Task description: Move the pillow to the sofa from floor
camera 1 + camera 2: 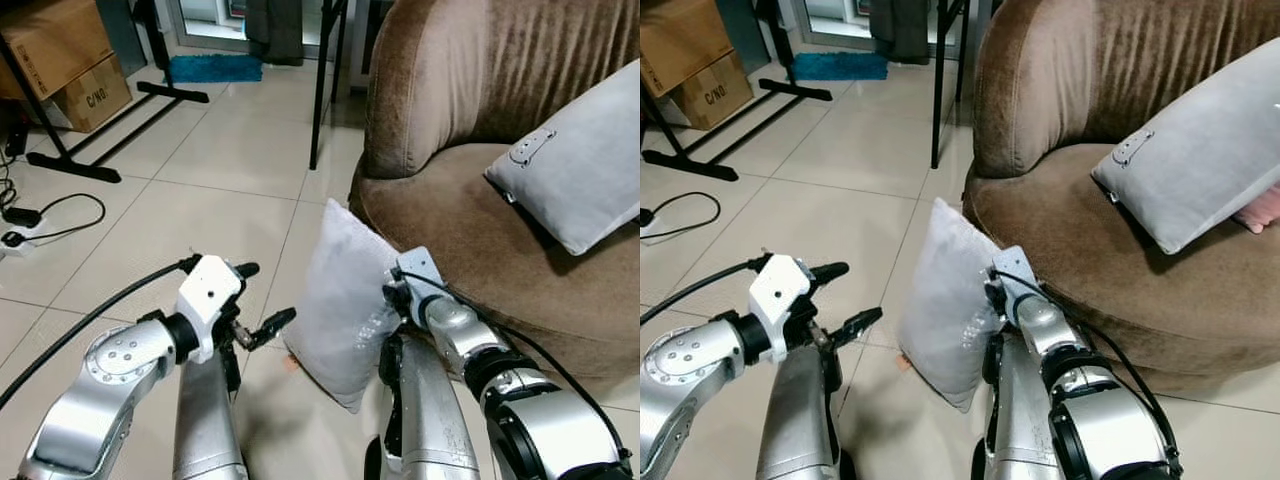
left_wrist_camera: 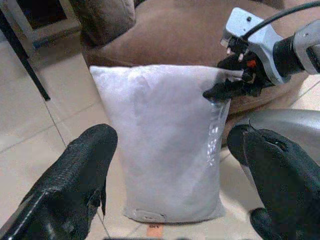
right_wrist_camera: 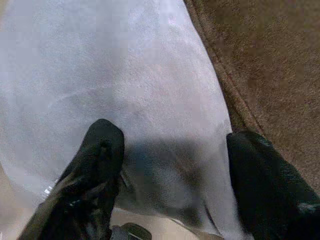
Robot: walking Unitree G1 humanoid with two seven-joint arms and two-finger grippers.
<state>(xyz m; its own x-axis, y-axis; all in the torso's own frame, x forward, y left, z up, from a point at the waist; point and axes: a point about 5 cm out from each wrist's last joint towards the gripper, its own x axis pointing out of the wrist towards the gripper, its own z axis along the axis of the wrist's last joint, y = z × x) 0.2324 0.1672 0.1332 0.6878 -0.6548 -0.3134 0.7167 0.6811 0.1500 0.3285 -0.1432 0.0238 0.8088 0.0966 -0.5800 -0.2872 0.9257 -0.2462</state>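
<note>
A light grey pillow (image 1: pixel 340 300) stands on its edge on the tiled floor, leaning against the front of the round brown sofa (image 1: pixel 470 235). My left gripper (image 1: pixel 262 298) is open just to the left of the pillow, not touching it; in the left wrist view the pillow (image 2: pixel 160 150) sits ahead between the spread fingers (image 2: pixel 75 175). My right gripper (image 1: pixel 392 300) is at the pillow's upper right edge, next to the sofa. Its fingers (image 3: pixel 100 155) are open, with the pillow's (image 3: pixel 125 75) edge between them.
A second grey pillow (image 1: pixel 580 170) lies on the sofa seat, with something pink (image 1: pixel 1265 210) behind it. Cardboard boxes (image 1: pixel 60 50), a black stand base (image 1: pixel 70 150) and cables (image 1: pixel 40 220) are at the far left. A black pole (image 1: pixel 322 90) stands near the sofa.
</note>
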